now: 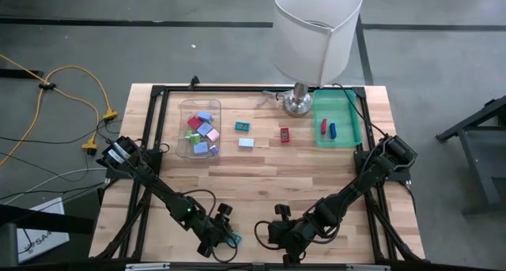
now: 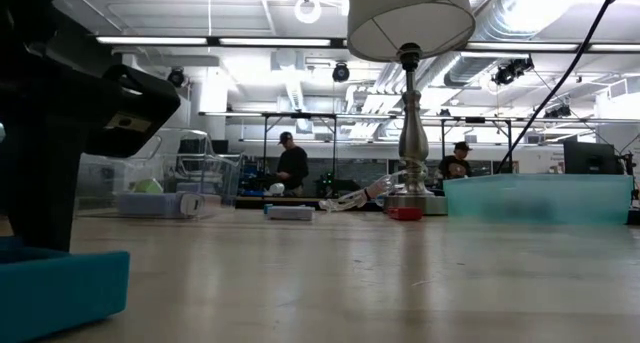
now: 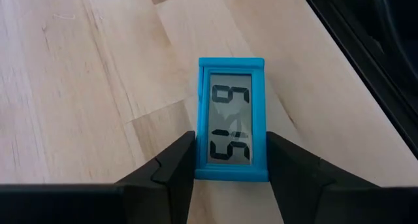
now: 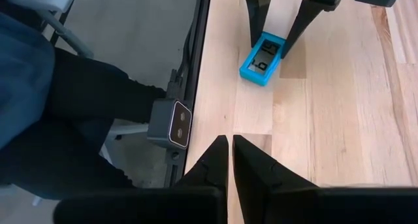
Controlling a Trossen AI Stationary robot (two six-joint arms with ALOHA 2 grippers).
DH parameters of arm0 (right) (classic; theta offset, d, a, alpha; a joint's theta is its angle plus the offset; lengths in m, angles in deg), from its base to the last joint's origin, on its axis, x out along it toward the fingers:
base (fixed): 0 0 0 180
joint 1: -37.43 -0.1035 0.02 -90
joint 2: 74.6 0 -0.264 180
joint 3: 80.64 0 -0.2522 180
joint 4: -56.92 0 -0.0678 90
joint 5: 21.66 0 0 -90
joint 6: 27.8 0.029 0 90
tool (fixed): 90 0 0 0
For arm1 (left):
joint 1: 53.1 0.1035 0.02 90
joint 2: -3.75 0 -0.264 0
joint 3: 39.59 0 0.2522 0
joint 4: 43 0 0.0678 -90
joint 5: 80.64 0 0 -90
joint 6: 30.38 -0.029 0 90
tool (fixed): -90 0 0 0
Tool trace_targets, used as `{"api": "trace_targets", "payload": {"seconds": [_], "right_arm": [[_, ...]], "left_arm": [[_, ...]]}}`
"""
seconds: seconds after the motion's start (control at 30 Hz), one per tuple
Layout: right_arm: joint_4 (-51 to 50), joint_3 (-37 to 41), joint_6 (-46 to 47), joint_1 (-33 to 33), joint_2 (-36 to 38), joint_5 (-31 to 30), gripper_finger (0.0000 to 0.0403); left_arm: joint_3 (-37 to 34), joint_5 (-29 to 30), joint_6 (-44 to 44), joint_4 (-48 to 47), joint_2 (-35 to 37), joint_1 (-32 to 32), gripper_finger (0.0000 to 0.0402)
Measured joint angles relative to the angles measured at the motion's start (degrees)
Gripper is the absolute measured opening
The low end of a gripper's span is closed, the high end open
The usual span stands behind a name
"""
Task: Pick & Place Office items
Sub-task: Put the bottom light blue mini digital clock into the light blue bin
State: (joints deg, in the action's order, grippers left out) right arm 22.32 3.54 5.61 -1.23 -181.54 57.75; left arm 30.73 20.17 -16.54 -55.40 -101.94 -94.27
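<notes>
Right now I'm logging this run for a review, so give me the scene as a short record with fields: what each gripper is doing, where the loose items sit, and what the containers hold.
left gripper: at the table's near edge, fingers on both sides of a blue digital clock lying on the wood
right gripper: shut, empty, at the near edge beside the left one
clear bin: several small blocks inside
green tray: a red piece and a blue piece
loose on table: three small items between bin and tray
lamp: far edge, by the tray

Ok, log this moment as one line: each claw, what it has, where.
left claw: fingers around blue digital clock, near table edge | right claw: shut, empty, beside it | clear bin, green tray: far side
</notes>
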Motion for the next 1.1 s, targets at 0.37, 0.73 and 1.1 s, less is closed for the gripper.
{"api": "trace_targets", "payload": {"seconds": [0.37, 0.73, 1.1], "right_arm": [[0.1, 0.0, 0.0, 0.0, 0.0, 0.0, 0.0009], [0.1, 0.0, 1.2, 0.0, 0.0, 0.0, 0.0009], [-2.9, 2.0, 3.1, 0.1, 0.0, -12.0, 0.0009]], "left_arm": [[0.0, 0.0, -0.5, 0.7, 0.7, 0.0, 0.016], [0.0, 6.7, -4.4, 0.9, 7.3, 0.0, 0.0161], [0.0, 11.1, -5.6, 2.0, 10.5, 0.0, 0.0161]]}}
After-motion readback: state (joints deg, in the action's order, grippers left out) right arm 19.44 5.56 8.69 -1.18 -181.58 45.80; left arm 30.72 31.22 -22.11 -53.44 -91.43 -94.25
